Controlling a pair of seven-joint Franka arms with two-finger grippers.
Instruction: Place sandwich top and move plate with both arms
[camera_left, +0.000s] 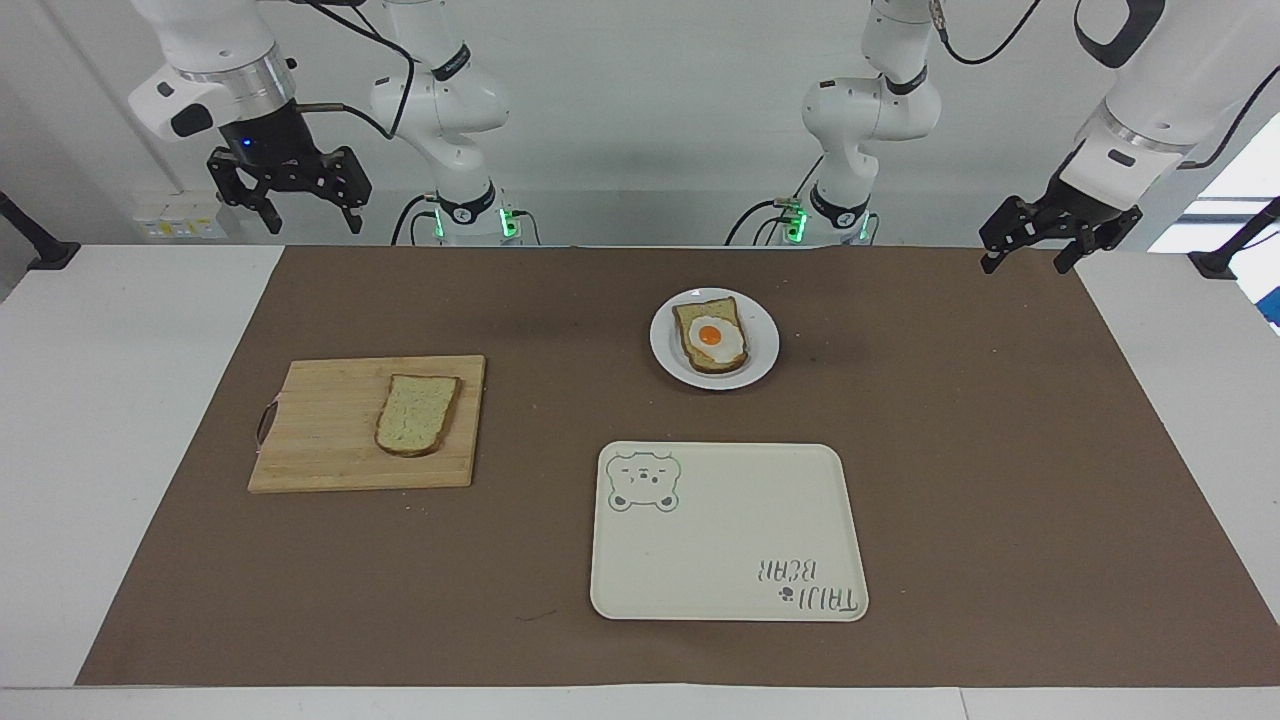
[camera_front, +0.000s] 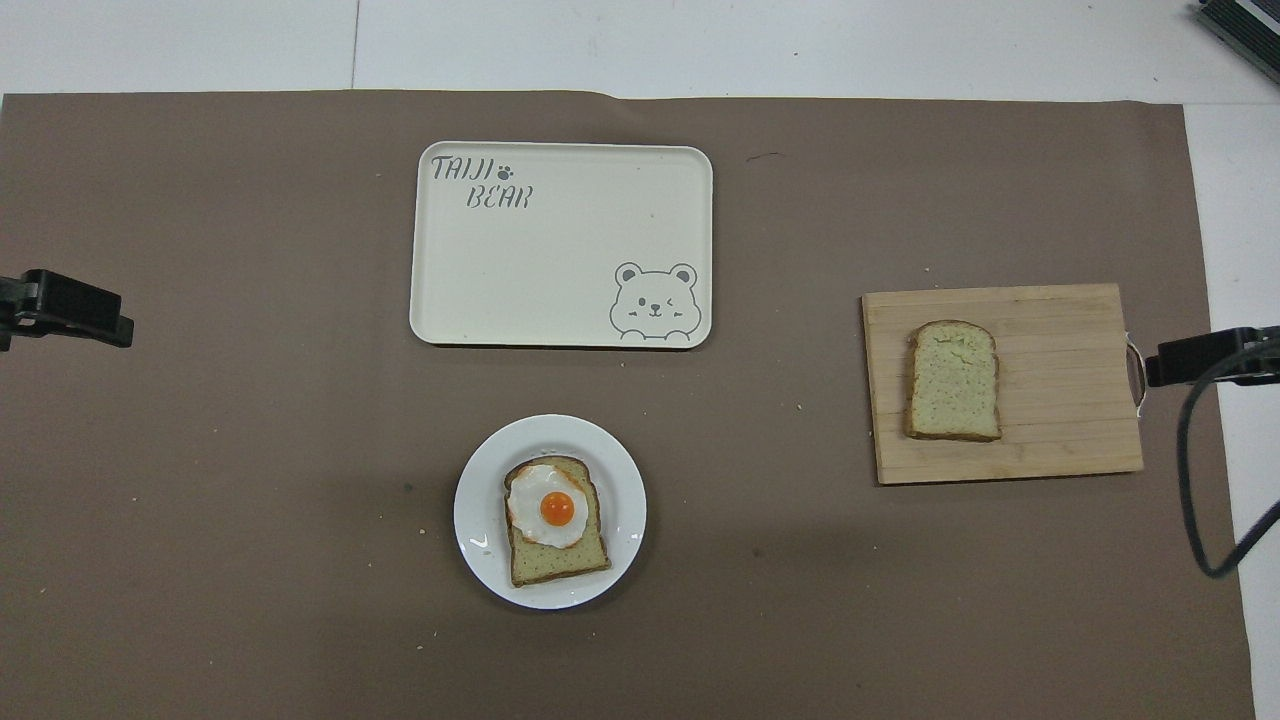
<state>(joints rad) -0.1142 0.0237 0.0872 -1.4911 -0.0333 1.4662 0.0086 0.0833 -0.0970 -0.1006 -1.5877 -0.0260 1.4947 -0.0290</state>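
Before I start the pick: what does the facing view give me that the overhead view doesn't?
Facing only: both arms in part, with the right gripper open above the right arm's end of the table and the left gripper open above the left arm's end, both waiting.
Overhead only: the tray lettering upright; of the grippers, just the tips.
Both: the sandwich top on the cutting board, and the egg slice on the plate.

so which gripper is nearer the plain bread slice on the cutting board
Right. The right gripper is raised near the cutting board's end, close to the sandwich top; the left gripper is raised at the table's left-arm end.
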